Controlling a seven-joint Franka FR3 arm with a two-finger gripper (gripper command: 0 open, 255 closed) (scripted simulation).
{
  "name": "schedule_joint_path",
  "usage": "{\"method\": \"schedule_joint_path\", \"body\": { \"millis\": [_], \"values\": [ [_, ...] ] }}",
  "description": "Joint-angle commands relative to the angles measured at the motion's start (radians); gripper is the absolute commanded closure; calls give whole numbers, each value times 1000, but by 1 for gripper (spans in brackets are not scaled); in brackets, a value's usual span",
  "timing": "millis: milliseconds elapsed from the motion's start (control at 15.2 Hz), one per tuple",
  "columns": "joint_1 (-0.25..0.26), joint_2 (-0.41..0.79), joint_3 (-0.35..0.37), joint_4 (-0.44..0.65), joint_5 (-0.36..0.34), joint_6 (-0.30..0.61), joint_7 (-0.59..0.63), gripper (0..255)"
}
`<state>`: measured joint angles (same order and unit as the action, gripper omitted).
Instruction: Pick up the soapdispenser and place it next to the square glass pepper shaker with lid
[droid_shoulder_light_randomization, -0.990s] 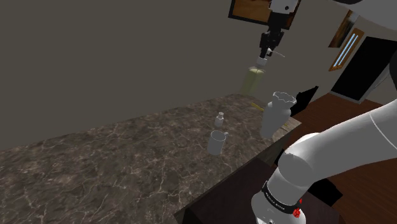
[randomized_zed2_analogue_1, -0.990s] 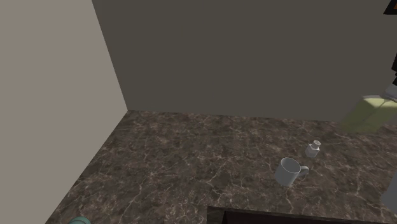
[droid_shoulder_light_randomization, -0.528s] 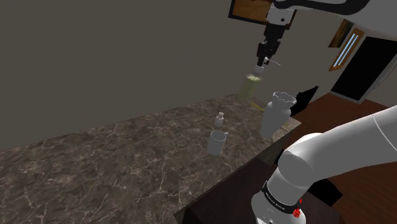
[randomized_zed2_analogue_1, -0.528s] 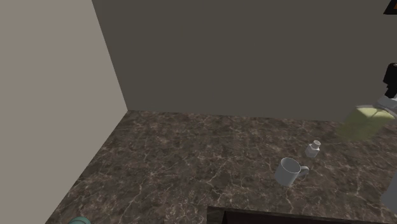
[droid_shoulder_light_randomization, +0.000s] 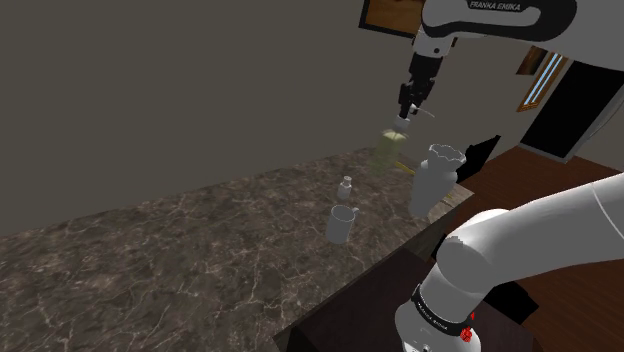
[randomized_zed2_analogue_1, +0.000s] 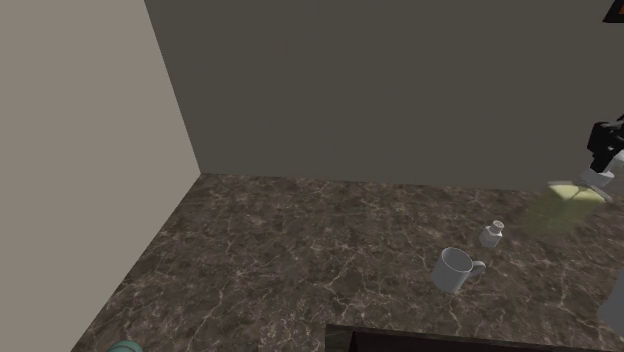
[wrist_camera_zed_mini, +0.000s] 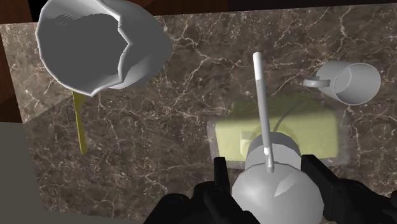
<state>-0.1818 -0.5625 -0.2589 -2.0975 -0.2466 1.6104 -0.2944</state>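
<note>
The soap dispenser (droid_shoulder_light_randomization: 393, 146) is a translucent yellow-green bottle with a grey pump head. It hangs in the air over the far end of the dark marble counter (droid_shoulder_light_randomization: 200, 250). My gripper (droid_shoulder_light_randomization: 408, 108) is shut on its pump head from above. In the second exterior view the dispenser (randomized_zed2_analogue_1: 560, 207) hangs tilted under the gripper (randomized_zed2_analogue_1: 601, 172), to the right of the pepper shaker (randomized_zed2_analogue_1: 491, 234). The shaker (droid_shoulder_light_randomization: 346, 187) is a small white bottle standing on the counter. In the wrist view the fingers (wrist_camera_zed_mini: 222, 181) clasp the grey pump collar, with the dispenser's body (wrist_camera_zed_mini: 286, 127) below.
A white mug (droid_shoulder_light_randomization: 341, 223) stands just in front of the shaker; the wrist view has the mug (wrist_camera_zed_mini: 348, 81) beyond the dispenser. A tall white vase (droid_shoulder_light_randomization: 435, 178) with a scalloped rim stands near the counter's edge. A thin yellow stick (wrist_camera_zed_mini: 79, 121) lies beside the vase (wrist_camera_zed_mini: 95, 48).
The gripper has come down with the dispenser, towards the counter. In the second exterior view it has also shifted left, closer to the shaker.
</note>
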Motion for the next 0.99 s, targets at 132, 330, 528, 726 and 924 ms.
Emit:
{"method": "schedule_joint_path", "body": {
  "millis": [132,330,528,726,924],
  "values": [
    [-3,-11,-5,-61,-6,50,7,255],
    [-5,-19,-10,-107,-11,88,12,255],
    [-7,-25,-14,-151,-16,127,18,255],
    [-9,-29,-19,-194,-21,165,23,255],
    [-11,-31,-24,-235,-26,204,28,255]
  ]
}}
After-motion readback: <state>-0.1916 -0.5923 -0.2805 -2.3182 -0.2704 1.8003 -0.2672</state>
